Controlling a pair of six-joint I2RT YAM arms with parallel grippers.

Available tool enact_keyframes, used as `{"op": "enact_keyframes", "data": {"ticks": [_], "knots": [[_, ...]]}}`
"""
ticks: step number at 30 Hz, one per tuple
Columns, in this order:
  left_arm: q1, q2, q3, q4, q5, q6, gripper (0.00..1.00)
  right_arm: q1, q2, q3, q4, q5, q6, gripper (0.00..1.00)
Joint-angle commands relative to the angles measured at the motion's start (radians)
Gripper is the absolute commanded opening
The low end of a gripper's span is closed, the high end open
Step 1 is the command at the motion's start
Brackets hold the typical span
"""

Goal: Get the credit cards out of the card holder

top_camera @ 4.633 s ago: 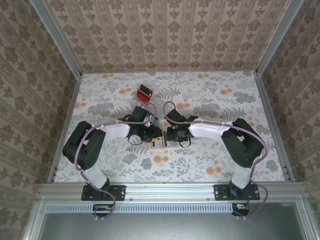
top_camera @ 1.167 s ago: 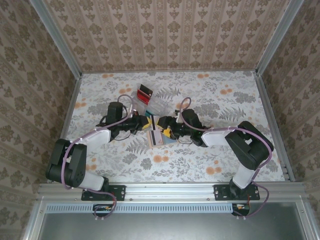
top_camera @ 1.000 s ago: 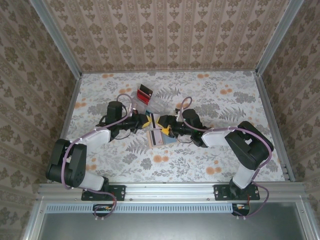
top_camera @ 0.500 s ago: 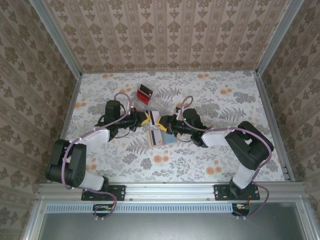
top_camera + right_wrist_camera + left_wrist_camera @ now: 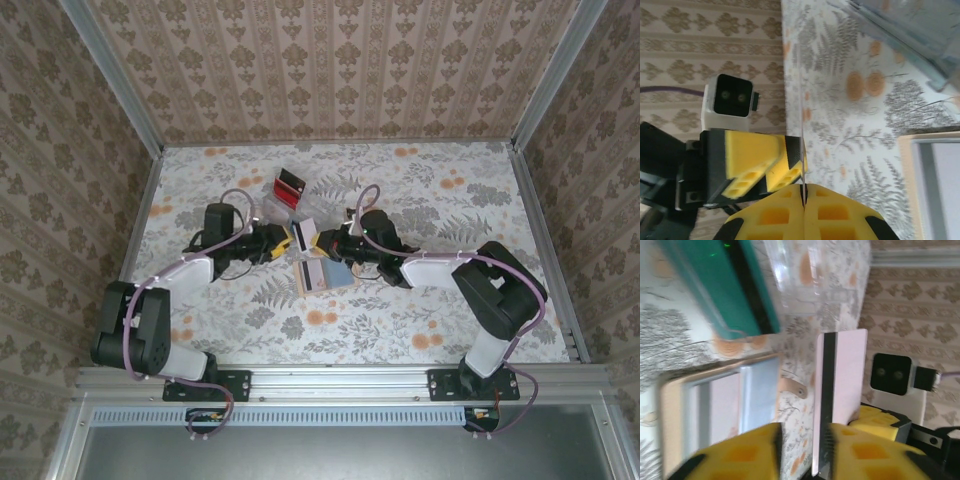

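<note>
Looks like a mid-air hand-over of a thin pale plastic credit card with a black stripe (image 5: pixel 842 380), left to right. Best done by holding the right pinch firm and spreading the left jaws wider until clear of the plastic on both sides. Then draw the left arm straight back along the card's plane, never across it, to avoid twisting it loose. Worth checking for slip before carrying the card off to the table. On the right gripper (image 5: pixel 802 192): pressed together on the card, seen edge-on as a thin line between yellow pads (image 5: pixel 775 217). On the left gripper (image 5: pixel 800 445): jaws partly spread, card close against one pad with a gap to the other; touching or just off, impossible to tell. Flat tan leather-like card holder (image 5: pixel 325 278) lying open on the flowered table (image 5: pixel 420 190), just beside both grippers on the near side, blue-grey pockets up, perhaps with more cards tucked in.
</note>
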Motion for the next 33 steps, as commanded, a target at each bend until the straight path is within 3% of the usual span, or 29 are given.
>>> {"op": "enact_keyframes", "data": {"ticks": [1, 7, 11, 15, 25, 33], "knots": [[0.054, -0.046, 0.049, -0.243, -0.076, 0.165, 0.47, 0.003, -0.052, 0.082, -0.231, 0.035, -0.223, 0.0], [0.129, -0.063, 0.091, -0.501, -0.278, 0.332, 0.76, 0.039, -0.037, 0.28, -0.587, 0.115, -0.651, 0.0], [0.144, -0.062, 0.085, -0.545, -0.366, 0.369, 0.9, 0.099, 0.06, 0.51, -0.844, 0.241, -0.947, 0.0], [0.169, -0.079, 0.054, -0.52, -0.373, 0.365, 1.0, 0.119, 0.179, 0.68, -0.929, 0.275, -1.115, 0.0], [0.226, -0.138, 0.04, -0.571, -0.366, 0.387, 1.0, 0.12, 0.47, 1.058, -1.045, 0.384, -1.327, 0.0], [0.285, -0.152, 0.028, -0.608, -0.322, 0.424, 1.0, 0.116, 0.588, 1.176, -1.035, 0.449, -1.362, 0.0]]}}
